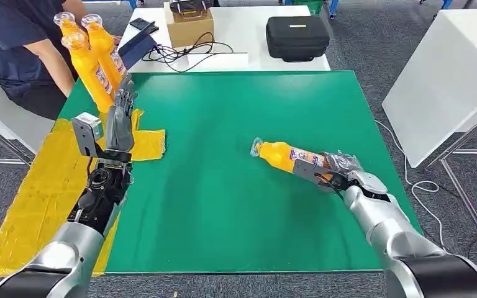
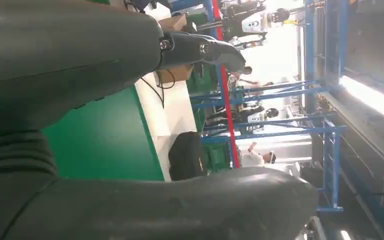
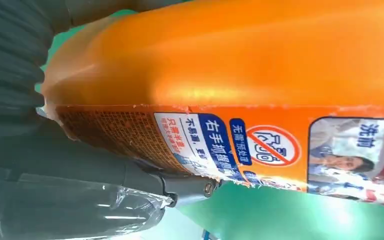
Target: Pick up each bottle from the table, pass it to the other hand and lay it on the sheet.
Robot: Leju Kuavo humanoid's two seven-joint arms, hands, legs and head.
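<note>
On the right part of the green table mat [image 1: 236, 167], the robot's right hand [image 1: 338, 172] had its dark fingers [image 1: 313, 177] wrapped around the lower body of an orange plastic bottle with a printed label [image 1: 286, 155]. The bottle lay roughly on its side, its clear-capped neck pointing away from the fingers toward the middle of the mat. The right wrist view showed the same bottle [image 3: 240, 75] close up, its orange wall and blue-and-white label pressed against the grey thumb [image 3: 130, 175] of that hand, with green mat behind it.

Well apart from those fingers, at the mat's left edge, the left hand [image 1: 119, 121] stood raised with its fingers stretched upward and apart, holding nothing. Its fingertips [image 1: 126, 93] reached just beside three upright orange bottles with clear caps [image 1: 90, 53], grouped at the far left corner; whether they touched could not be told. In the left wrist view the dark fingers [image 2: 200, 50] and the thick thumb [image 2: 180, 205] were spread wide with only open space between them.

A crumpled yellow sheet [image 1: 37, 186] lay along the mat's left side, below and beside the left hand. A person in a dark shirt [image 1: 18, 43] stood beyond the three bottles. Farther off, a white table [image 1: 242, 28] carried a black case [image 1: 297, 37], a cardboard box [image 1: 189, 25] and black cables [image 1: 180, 53].
</note>
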